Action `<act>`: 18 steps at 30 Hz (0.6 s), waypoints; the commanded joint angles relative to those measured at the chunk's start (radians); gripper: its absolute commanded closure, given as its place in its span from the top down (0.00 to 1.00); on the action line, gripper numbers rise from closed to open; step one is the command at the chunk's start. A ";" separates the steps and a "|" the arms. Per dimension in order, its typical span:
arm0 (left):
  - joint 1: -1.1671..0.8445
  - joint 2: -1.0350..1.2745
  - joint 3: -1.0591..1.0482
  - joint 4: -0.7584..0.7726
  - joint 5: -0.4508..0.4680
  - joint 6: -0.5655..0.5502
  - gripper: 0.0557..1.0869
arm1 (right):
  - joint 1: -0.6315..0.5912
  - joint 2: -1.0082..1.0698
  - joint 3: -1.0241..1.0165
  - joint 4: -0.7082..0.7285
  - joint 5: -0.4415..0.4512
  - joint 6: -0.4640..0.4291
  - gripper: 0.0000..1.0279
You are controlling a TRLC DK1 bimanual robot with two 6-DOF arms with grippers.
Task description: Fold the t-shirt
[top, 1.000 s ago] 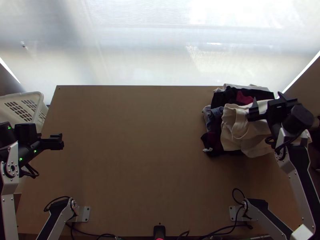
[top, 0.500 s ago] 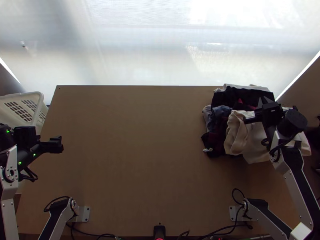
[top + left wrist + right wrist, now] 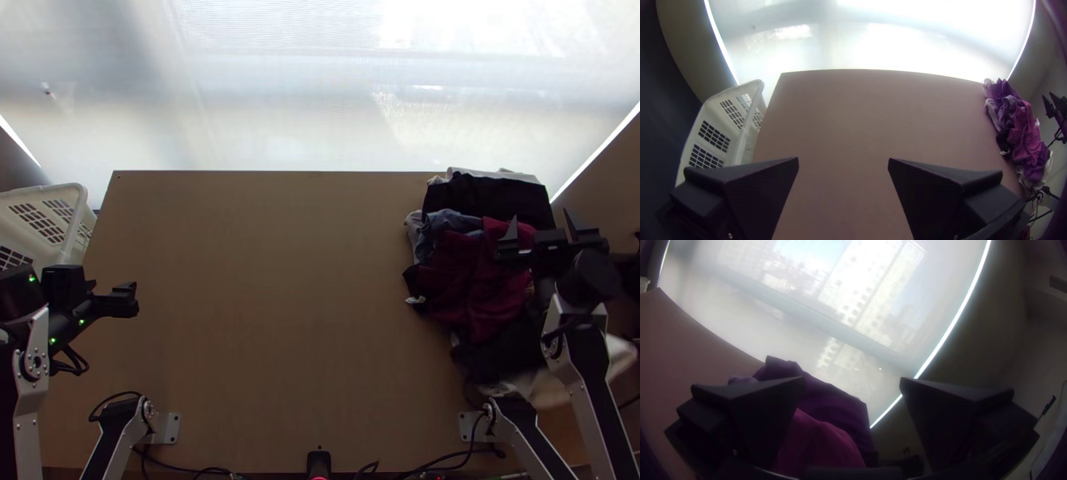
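Note:
A heap of clothes lies on the table's right side. In it a dark red garment is bunched on top, black cloth lies behind it, and pale cloth hangs low at the near right, partly behind the right arm. I cannot tell which piece is the t-shirt. Over the heap's right edge my right gripper is open; in the right wrist view the gripper has magenta cloth beyond its fingers. My left gripper is over the table's left side, open and holding nothing in its wrist view.
A white plastic basket stands beyond the table's left edge. Bare wood spans the middle of the table. Cables and the arm bases line the near edge.
The cream garment has gone from the top of the heap to the near right, uncovering the dark red one. My right gripper has shifted right; the left arm has moved slightly right and nearer.

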 commanded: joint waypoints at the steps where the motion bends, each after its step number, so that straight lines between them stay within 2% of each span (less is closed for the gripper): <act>1: -0.111 -0.088 -0.081 0.062 -0.007 -0.036 0.95 | 0.100 -0.160 -0.108 0.050 0.247 -0.032 0.96; 6: -0.132 -0.195 -0.187 0.141 -0.012 -0.042 0.95 | 0.158 -0.308 -0.230 0.058 0.270 -0.071 0.96; 13: -0.135 -0.453 -0.477 0.322 -0.016 0.050 0.95 | 0.158 -0.498 -0.457 0.074 0.270 -0.090 0.96; 18: -0.135 -0.509 -0.554 0.447 -0.015 0.053 0.95 | 0.174 -0.682 -0.589 0.044 0.270 -0.098 0.96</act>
